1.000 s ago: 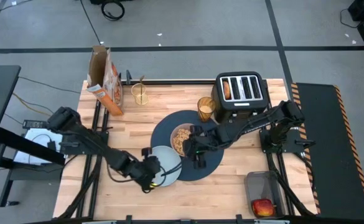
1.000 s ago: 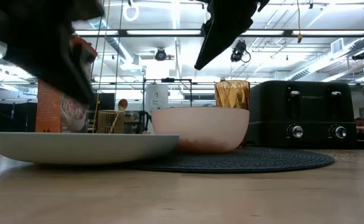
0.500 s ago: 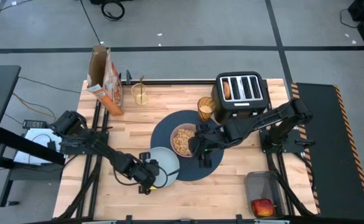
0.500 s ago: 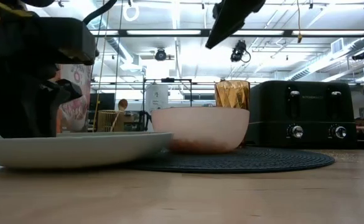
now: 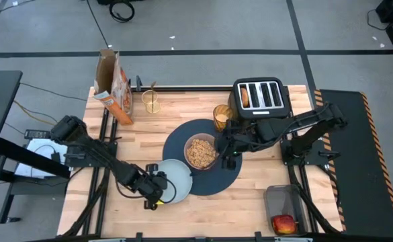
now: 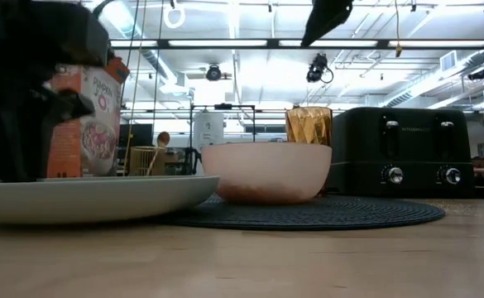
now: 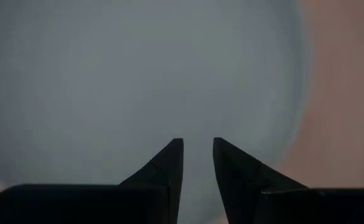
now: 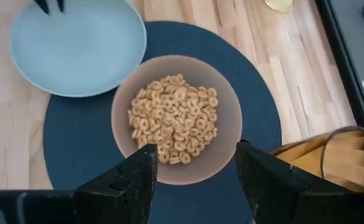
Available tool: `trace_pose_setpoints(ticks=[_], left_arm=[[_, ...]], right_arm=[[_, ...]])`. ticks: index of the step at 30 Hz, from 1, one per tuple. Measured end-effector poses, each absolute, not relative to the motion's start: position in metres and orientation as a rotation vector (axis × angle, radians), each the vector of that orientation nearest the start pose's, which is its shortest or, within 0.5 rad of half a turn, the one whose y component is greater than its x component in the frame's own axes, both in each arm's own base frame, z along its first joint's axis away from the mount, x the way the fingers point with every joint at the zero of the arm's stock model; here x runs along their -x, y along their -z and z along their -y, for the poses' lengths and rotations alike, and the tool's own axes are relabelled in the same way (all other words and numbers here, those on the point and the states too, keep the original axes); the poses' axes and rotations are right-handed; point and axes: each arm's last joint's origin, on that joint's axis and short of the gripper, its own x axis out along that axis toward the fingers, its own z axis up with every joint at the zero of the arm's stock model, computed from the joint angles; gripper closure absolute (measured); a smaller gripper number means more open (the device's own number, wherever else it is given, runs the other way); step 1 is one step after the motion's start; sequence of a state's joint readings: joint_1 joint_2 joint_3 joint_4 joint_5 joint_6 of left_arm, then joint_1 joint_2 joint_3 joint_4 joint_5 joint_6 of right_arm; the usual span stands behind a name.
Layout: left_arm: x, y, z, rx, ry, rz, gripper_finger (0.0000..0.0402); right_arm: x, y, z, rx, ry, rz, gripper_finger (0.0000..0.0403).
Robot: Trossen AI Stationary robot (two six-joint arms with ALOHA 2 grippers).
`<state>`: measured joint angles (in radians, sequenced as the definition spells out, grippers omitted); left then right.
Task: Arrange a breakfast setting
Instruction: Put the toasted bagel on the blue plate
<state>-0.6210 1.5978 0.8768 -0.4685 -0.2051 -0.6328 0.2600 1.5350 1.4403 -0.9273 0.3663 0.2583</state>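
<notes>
My left tool point(image 5: 157, 193) is down low at the near-left edge of the pale-blue plate point(image 5: 176, 182). Its two fingers point(image 7: 169, 163) stand a narrow slit apart right over the plate's surface. I honestly can't tell whether they're pinching the rim or just sitting above it; the wrist view shows only plate and finger tips.

My right tool point(image 5: 227, 149) hangs above the counter point(image 5: 149, 215), just to the right of the pink bowl point(image 5: 201, 152). It's spread about halfway open with nothing between the fingers point(image 8: 132, 177), and the bowl shows in the gap below them.

The bowl is full of ring cereal and sits a bit left of centre on the large round dark-blue mat point(image 5: 231, 176). The plate lies at the mat's front-left, with its edge overlapping the mat's rim.

The amber tumbler point(image 5: 222, 117) stands at the mat's back edge, just beside the black toaster point(image 5: 260, 99), which has a bagel point(image 5: 245, 97) in one slot.

Further out, the small clear glass point(image 5: 152, 102) is near the back of the counter with what looks like the gold spoon point(image 5: 153, 94) standing in it. The cereal box point(image 5: 114, 87) sits at the back-left corner.

The red apple point(image 5: 284, 223) is in a clear tray point(image 5: 275, 199) at the front-right corner, well apart from everything else.
</notes>
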Motion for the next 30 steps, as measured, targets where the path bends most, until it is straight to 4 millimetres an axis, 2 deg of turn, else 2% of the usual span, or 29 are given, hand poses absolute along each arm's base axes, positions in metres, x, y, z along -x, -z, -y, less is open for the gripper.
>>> trace_pose_setpoints(ticks=[3, 5, 7, 10, 15, 19, 23, 27, 30], left_arm=[[-0.227, -0.181, 0.160, 0.089, 0.002, -1.090, 0.0306], [-0.220, -0.196, 0.161, 0.083, -0.002, -1.015, 0.0306], [-0.213, -0.210, 0.162, 0.056, -0.014, -0.924, 0.0306], [-0.207, -0.229, 0.165, -0.018, -0.053, -0.731, 0.0306], [-0.212, -0.251, 0.174, -0.191, -0.188, -0.423, 0.0306], [-0.223, -0.262, 0.170, -0.207, -0.224, -0.334, 0.0306], [-0.229, -0.264, 0.164, -0.218, -0.246, -0.322, 0.0306], [-0.231, -0.263, 0.162, -0.179, -0.237, -0.326, 0.0306], [-0.230, -0.263, 0.165, -0.149, -0.211, -0.328, 0.0306]], right_arm=[[-0.301, -0.317, -0.066, 0.101, 0.223, -1.016, 0.0183], [-0.291, -0.319, -0.061, 0.147, 0.281, -1.055, 0.0183], [-0.274, -0.331, -0.051, 0.178, 0.424, -1.036, 0.0183], [-0.251, -0.349, -0.024, 0.155, 0.675, -0.945, 0.0183], [-0.223, -0.358, 0.031, -0.099, 0.922, -0.834, 0.0173], [-0.215, -0.347, 0.075, -0.301, 1.079, -0.728, 0.0148], [-0.218, -0.327, 0.110, -0.462, 1.100, -0.730, 0.0133], [-0.224, -0.308, 0.131, -0.531, 1.148, -0.795, 0.0137], [-0.225, -0.298, 0.137, -0.552, 1.182, -0.862, 0.0144]])
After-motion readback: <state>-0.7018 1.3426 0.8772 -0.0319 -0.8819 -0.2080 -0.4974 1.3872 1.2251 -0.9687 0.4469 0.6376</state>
